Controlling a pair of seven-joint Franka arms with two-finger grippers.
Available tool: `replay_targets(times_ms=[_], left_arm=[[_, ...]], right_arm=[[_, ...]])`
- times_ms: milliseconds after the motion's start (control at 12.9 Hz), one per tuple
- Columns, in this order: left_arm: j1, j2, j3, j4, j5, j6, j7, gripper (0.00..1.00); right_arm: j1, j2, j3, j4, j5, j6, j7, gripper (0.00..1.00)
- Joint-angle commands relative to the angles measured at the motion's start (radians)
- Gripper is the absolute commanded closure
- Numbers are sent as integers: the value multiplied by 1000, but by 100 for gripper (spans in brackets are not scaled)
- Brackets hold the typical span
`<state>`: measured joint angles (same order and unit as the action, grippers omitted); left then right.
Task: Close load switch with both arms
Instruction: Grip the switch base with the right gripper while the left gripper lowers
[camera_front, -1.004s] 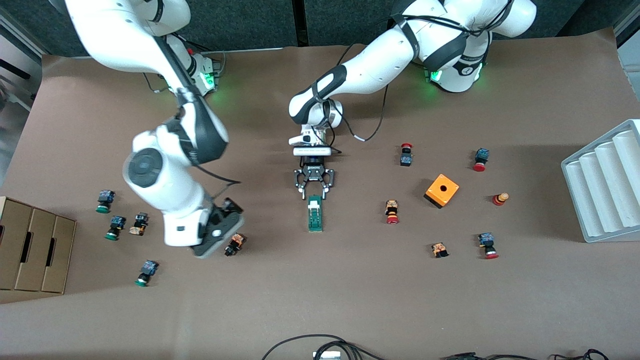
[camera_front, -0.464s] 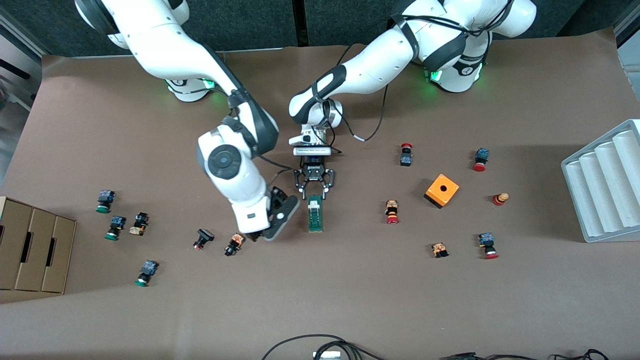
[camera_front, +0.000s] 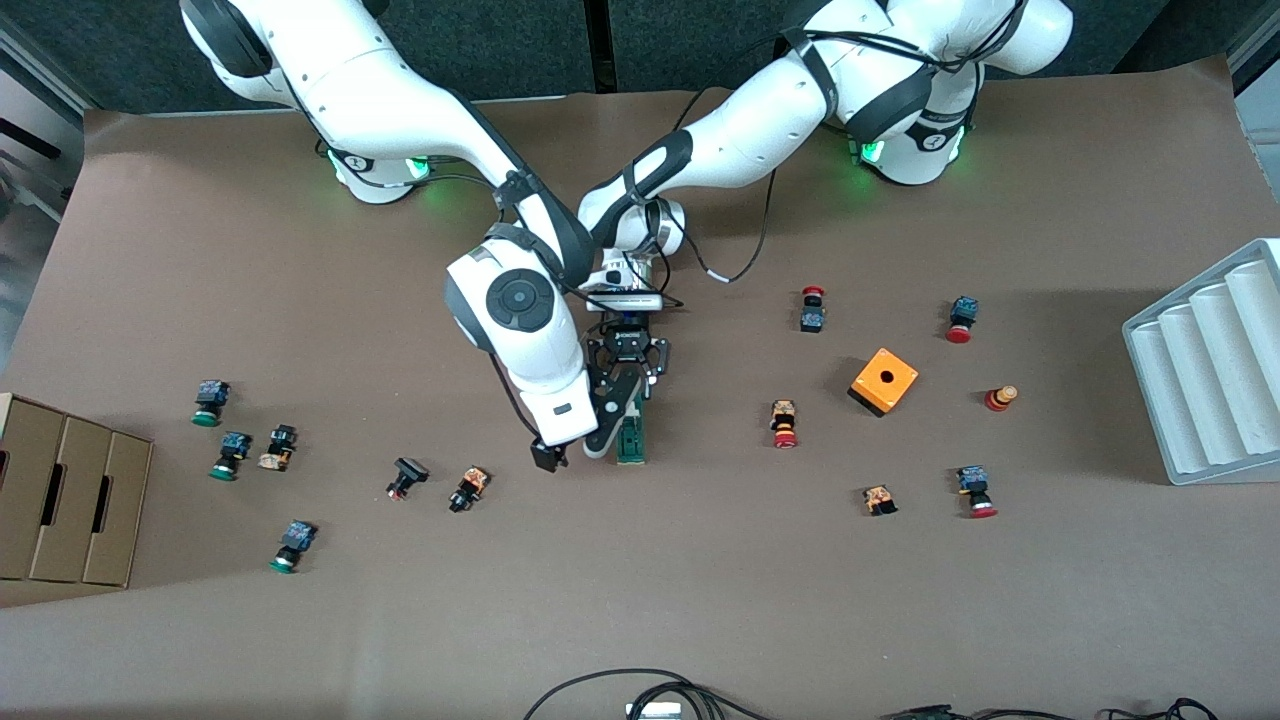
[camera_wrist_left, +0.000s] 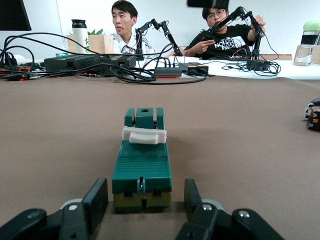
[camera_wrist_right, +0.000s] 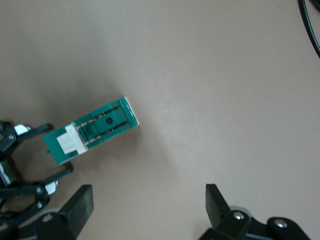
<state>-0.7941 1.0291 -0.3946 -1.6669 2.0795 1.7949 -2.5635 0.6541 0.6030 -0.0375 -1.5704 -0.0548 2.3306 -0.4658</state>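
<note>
Left claw (camera_front: 626, 386) sits low at the middle of the surface (camera_front: 700, 600), fingers spread either side of the load switch's (camera_front: 631, 437) end, not yet gripping. Right claw (camera_wrist_right: 150, 212) hovers over the switch, jaws wide and empty, the white lever (camera_wrist_right: 68, 140) below it. This looks like the bracing step: next the left claw should clamp the green body while the right presses the lever shut.

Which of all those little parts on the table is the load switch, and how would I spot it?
Look mid-table on the brown paper-covered table, where both white arms meet. Between the left end effector, open at its end toward the robot bases, and the right end effector, open over the table beside it, lies a narrow green rectangular block. Its white lever and length set it apart from the round-capped buttons.
</note>
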Motion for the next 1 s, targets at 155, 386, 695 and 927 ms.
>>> replay_targets(times_ms=[155, 386, 695, 927], left_arm=[[-13, 34, 13, 22, 5, -11, -14, 31], [-13, 34, 13, 22, 5, -11, -14, 32], [-13, 34, 13, 22, 5, -11, -15, 33], [-13, 34, 13, 22, 5, -11, -15, 33]], right_arm=[[24, 64, -12, 29, -22, 87, -13, 0], [29, 77, -12, 29, -33, 108, -22, 0], [39, 89, -12, 23, -33, 116, -28, 0], [65, 95, -12, 20, -33, 116, -27, 0]])
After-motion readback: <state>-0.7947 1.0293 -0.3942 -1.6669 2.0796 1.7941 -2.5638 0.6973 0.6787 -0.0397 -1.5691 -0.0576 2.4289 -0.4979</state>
